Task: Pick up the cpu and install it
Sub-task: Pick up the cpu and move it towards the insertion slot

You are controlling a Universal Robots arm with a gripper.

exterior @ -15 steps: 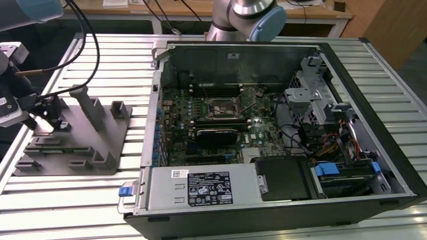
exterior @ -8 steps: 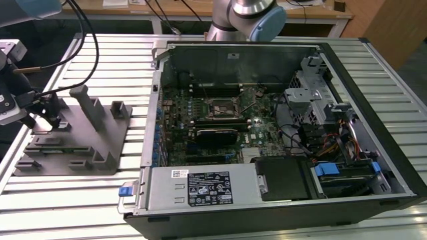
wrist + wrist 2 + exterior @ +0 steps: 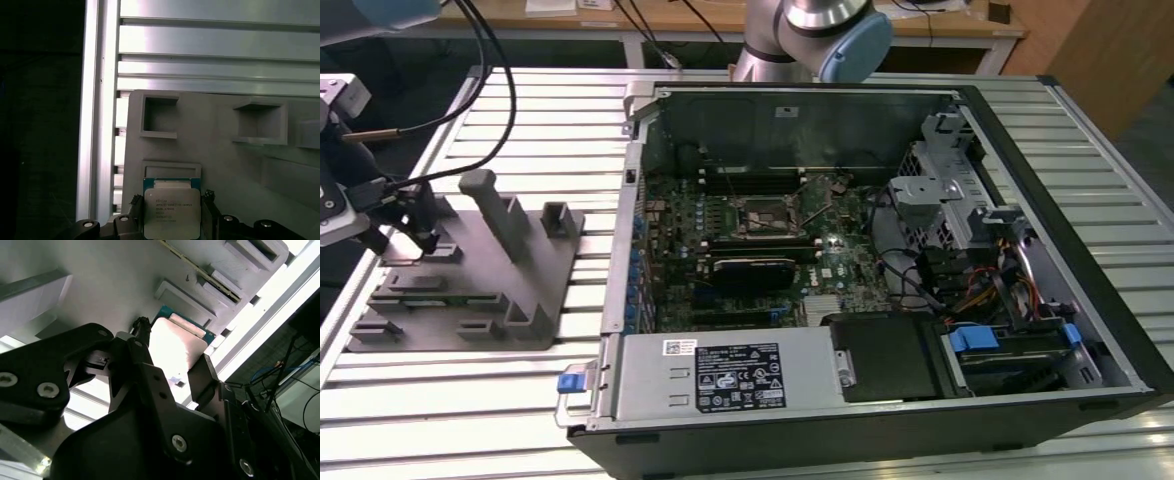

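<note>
The cpu (image 3: 172,212) sits right between the fingers (image 3: 136,204) of the gripper (image 3: 172,200). As far as we can see it's clamped: in both wrist views the black fingers press against two opposite edges of the chip with no gap showing, so the tool is open just the chip's width. The silver top faces up with a green edge around it. The chip is level over the grey fixture block (image 3: 225,165), just beside a shallow raised frame on the block. We honestly can't tell whether it's off the block's surface or resting on it. In the exterior view, the tool is down at the block's end toward the exterior view's left. The open computer case (image 3: 787,130) stands close beside the block, toward the exterior view's right, with the black-framed socket (image 3: 758,215) on the board inside. Block and case both rest on the slatted metal table (image 3: 454,420).
</note>
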